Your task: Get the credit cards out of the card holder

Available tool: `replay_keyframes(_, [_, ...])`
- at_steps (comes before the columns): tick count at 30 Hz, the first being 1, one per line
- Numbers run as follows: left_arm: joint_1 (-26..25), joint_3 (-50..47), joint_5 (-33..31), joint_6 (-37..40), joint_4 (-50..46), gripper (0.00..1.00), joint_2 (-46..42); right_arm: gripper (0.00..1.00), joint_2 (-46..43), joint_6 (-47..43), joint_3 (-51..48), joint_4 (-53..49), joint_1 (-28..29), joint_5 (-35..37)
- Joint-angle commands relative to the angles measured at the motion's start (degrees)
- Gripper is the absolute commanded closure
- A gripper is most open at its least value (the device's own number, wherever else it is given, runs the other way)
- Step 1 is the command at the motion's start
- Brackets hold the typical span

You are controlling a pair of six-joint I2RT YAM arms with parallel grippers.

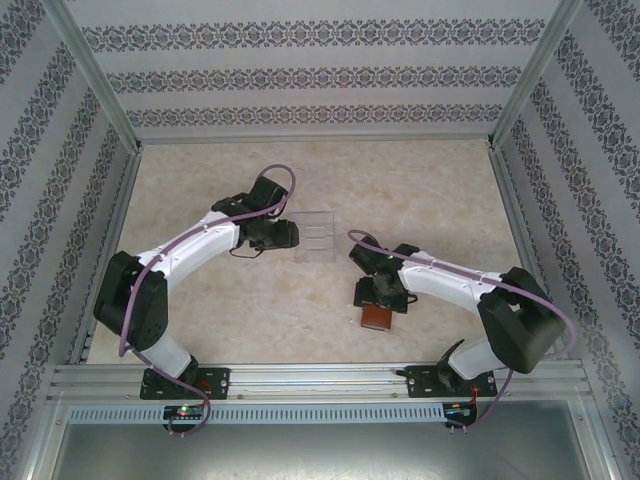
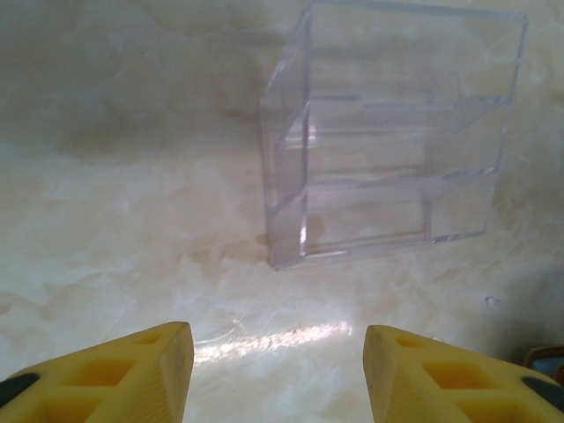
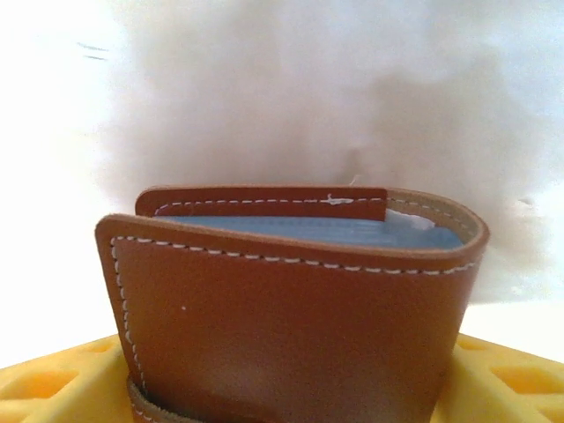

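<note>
Right gripper is seen low over the table, with the card holder lying at its tip, well apart from the clear tray. In the right wrist view the brown leather is flanked by the yellow fingers, whose inner faces are hidden behind it. It therefore cannot be told whether the jaws are clamped on it or merely stand to either side. The card holder is folded shut. The credit cards are glimpsed as a grey-blue sliver tucked between the two leather leaves, and none has been drawn out. The left gripper is held half open and empty, just short of the tray.

Several failures can be foreseen. If the leather is not firmly pinned, the whole card holder is likely to be dragged along when a card is pulled. If it is squeezed across the fold, the cards may be pinched inside and refuse to slide. So little card edge is exposed (a thin strip at best) that leather could be caught instead, or several cards taken at once and scattered. The light tray could be knocked if the left arm is swung across carelessly.
</note>
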Motion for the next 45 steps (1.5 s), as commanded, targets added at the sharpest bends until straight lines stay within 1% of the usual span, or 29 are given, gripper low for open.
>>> replay_keyframes(1, [0.4, -2.5, -2.6, -0.8, 0.0, 0.47, -3.7, 0.24, 3.0, 1.0, 5.2, -1.0, 2.3, 0.2])
replay_keyframes(7, [0.5, -7.2, -4.5, -1.8, -1.3, 0.49, -8.7, 0.24, 10.9, 0.8, 13.6, -1.2, 6.1, -1.0])
replay_keyframes(11, [0.4, -12.3, -4.8, -3.6, -0.7, 0.49, -13.1, 0.23, 16.9, 1.0, 19.5, -1.7, 8.7, -1.4])
replay_keyframes(15, [0.4, -17.1, -3.2, -6.1, 1.0, 0.49, -16.1, 0.23, 21.2, 1.7, 23.6, -1.3, 10.3, -2.4])
replay_keyframes(19, [0.5, -20.0, -1.5, -7.4, 2.9, 0.48, -17.9, 0.22, 23.6, 1.8, 25.6, -1.3, 10.9, -2.3])
replay_keyframes(27, [0.4, -19.6, -0.8, -7.1, 2.6, 0.48, -17.1, 0.21, 24.3, 2.4, 24.8, -0.2, 10.9, -0.7])
replay_keyframes(35, [0.1, -19.1, 0.2, -7.2, 2.6, 0.48, -16.4, 0.16, 24.3, 2.2, 24.6, 0.0, 10.9, -1.1])
replay_keyframes(40, [-0.5, -18.6, 1.7, -8.1, 3.7, 0.48, -16.1, 0.08, 21.6, 1.6, 24.5, 0.9, 10.7, -2.2])
replay_keyframes(45, [-1.8, -16.6, 2.2, -8.4, 3.4, 0.48, -13.9, 0.05, 17.2, 1.0, 23.4, 1.9, 10.0, -3.2])
